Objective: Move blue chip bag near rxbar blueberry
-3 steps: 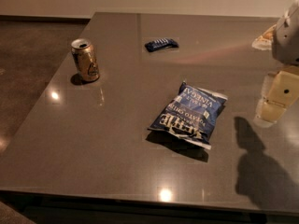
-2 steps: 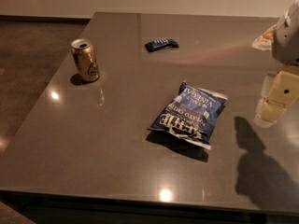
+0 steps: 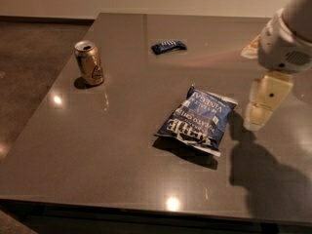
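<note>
The blue chip bag (image 3: 197, 121) lies flat at the middle of the grey table (image 3: 122, 140), its white lettering facing up. The rxbar blueberry (image 3: 168, 46), a small flat dark-blue wrapper, lies farther back, toward the table's far side. My gripper (image 3: 265, 101) hangs above the table at the right, just right of the chip bag and apart from it. It holds nothing that I can see.
An open gold soda can (image 3: 89, 63) stands upright at the left of the table. The arm's white housing (image 3: 285, 43) fills the upper right. The table's front edge runs along the bottom; dark floor lies to the left.
</note>
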Controlling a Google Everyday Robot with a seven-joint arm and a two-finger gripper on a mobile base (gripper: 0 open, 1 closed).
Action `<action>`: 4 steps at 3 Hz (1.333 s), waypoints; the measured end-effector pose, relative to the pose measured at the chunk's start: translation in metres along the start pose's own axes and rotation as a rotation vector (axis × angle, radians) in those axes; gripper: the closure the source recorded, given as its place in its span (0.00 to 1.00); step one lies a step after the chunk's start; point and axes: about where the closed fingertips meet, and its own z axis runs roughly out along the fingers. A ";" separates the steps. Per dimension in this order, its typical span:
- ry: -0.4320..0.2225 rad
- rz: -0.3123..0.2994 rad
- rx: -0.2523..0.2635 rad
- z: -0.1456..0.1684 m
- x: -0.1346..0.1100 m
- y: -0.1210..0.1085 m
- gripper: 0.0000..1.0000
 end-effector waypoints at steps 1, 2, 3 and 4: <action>-0.016 -0.027 -0.076 0.044 -0.019 -0.010 0.00; -0.018 -0.043 -0.118 0.067 -0.028 -0.012 0.00; -0.022 -0.072 -0.178 0.092 -0.044 -0.002 0.00; -0.022 -0.087 -0.208 0.104 -0.052 0.005 0.00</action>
